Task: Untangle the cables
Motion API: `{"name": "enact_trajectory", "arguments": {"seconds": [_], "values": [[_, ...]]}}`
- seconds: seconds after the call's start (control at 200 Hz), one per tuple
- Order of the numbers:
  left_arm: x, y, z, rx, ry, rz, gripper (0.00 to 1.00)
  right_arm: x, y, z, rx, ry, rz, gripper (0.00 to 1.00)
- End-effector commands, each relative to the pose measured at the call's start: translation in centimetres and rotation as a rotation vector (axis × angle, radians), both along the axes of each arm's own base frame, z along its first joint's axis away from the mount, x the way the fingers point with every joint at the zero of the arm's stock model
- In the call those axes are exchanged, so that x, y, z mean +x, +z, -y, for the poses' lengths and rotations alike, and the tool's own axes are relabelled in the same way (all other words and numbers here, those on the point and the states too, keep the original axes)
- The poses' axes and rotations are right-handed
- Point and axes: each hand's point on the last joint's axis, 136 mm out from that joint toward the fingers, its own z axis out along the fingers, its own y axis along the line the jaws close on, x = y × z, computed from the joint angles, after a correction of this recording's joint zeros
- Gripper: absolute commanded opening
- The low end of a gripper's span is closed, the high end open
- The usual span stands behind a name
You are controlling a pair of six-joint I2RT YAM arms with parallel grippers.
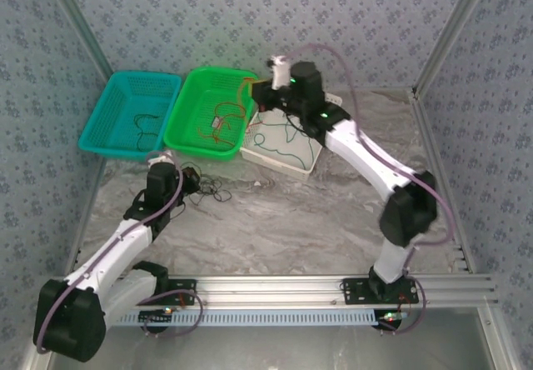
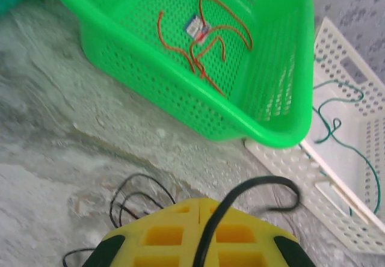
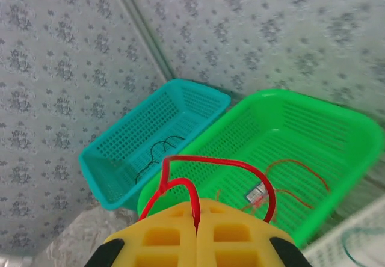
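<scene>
Loops of red cable (image 3: 210, 159) rise from the clamped right gripper (image 3: 197, 214).

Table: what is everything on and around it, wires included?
Table: one, grey marbled.
Teal basket: one, far left.
Green basket: one, beside it.
White tray: one, right of the green basket.
Black cable: one, in the teal basket.
Loose black cable: one, on the table.
Red cables: count unclear, in the green basket.
Red loop: one, lifted off the table.
Green cable: one, in the white tray.
Left gripper: yellow, shut on the loose black cable.
Right gripper: yellow, shut on the red loop.
</scene>
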Motion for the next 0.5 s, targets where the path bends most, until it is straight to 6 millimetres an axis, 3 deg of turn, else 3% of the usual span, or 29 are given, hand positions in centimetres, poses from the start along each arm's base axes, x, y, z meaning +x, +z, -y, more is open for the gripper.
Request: {"name": "enact_trajectory", "arguments": {"seconds": [0.0,0.085,0.11,0.2,0.245,0.395,0.495], "values": [[0.4,0.9,1.7,-0.05,-0.032,-0.04,0.0,1.6,-1.2,-4.0,-0.039,0.093,0.001,0.0],[0.4,0.5,2.2,-0.037,-0.034,-0.086,0.0,4.4,-3.3,-5.5,-0.077,0.024,-0.029,0.0],[0.5,0.4,2.3,-0.039,-0.033,-0.094,0.0,5.0,-4.1,-6.0,-0.086,0.022,-0.037,0.06],[0.8,0.7,3.0,-0.063,-0.046,-0.092,0.0,6.6,-6.9,-6.2,-0.107,-0.023,-0.084,0.44],[0.9,0.9,3.1,-0.067,-0.039,-0.098,0.0,6.9,-7.6,-5.7,-0.114,-0.047,-0.103,0.58],[0.9,2.5,3.5,-0.062,-0.057,-0.094,0.0,5.0,-7.2,-2.7,-0.147,-0.072,-0.087,0.9],[1.0,3.8,4.0,-0.053,-0.091,-0.092,0.0,2.6,-6.9,-0.2,-0.173,-0.096,-0.054,0.99]]}}
